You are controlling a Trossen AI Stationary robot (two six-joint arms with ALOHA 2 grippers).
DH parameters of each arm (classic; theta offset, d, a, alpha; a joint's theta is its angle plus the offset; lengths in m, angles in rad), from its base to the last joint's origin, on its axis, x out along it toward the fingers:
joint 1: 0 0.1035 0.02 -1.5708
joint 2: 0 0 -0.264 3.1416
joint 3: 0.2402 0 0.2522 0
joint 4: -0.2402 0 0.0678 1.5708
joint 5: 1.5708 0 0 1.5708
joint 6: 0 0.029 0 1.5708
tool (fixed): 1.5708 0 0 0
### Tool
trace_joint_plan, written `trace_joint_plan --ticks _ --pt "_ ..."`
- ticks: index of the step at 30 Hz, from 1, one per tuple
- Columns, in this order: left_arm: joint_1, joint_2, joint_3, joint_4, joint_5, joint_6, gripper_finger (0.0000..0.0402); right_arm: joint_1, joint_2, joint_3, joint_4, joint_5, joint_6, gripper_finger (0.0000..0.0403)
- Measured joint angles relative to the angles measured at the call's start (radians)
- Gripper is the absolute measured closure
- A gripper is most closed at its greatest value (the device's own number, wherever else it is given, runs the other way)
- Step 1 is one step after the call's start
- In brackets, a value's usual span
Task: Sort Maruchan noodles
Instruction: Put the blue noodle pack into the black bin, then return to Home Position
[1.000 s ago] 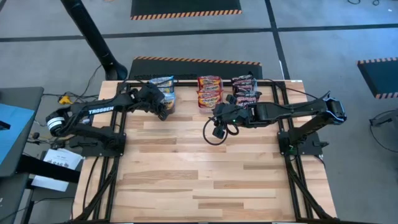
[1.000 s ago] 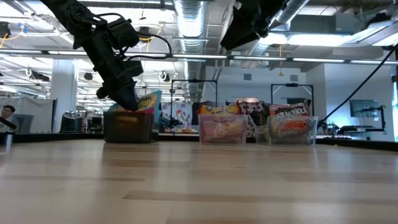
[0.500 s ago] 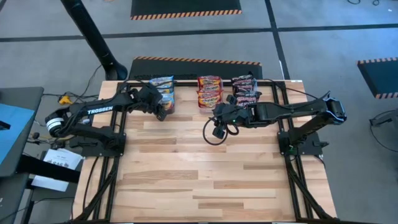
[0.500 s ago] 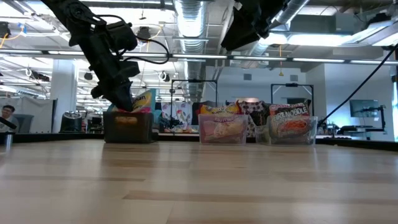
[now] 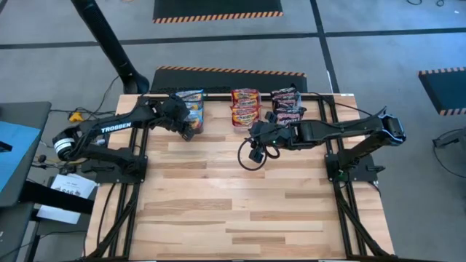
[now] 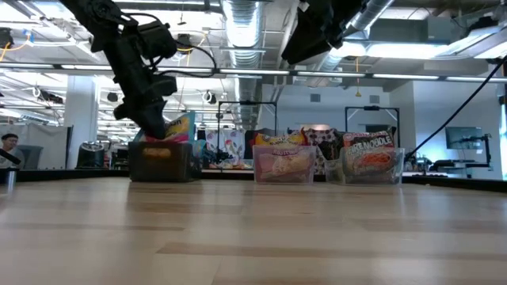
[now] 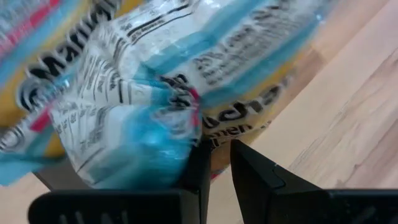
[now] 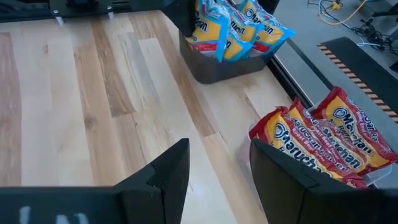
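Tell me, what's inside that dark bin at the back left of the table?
The dark bin holds blue-and-yellow noodle packets standing on edge. The left gripper hangs beside the bin, pinching the edge of one such packet. The bin's walls hide its floor and the packets' lower parts.

Blue/yellow noodle packet (image 7: 155, 93) filling most of frame, crumpled, edge pinched between two dark fingers (image 7: 249, 171) at 6 o'clock. Light wooden table (image 7: 348, 118) visible from 2 to 5 o'clock.
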Motion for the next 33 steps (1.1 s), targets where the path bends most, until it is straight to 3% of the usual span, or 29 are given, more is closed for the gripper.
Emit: trace_joint_plan --ticks 16,24,33 --pt "-0.001 -0.056 0.181 -0.141 0.005 0.062 0.0350 0.000 0.000 0.000 -0.003 0.001 -0.005 0.0212" --pt "-0.033 -0.270 0.192 -0.111 0.006 0.050 0.0350 -0.002 0.000 0.000 0.006 0.001 -0.008 0.0212" --pt "-0.133 -0.542 0.072 -0.006 0.007 -0.020 0.0350 -0.016 0.000 0.000 0.051 0.002 -0.022 0.0212"
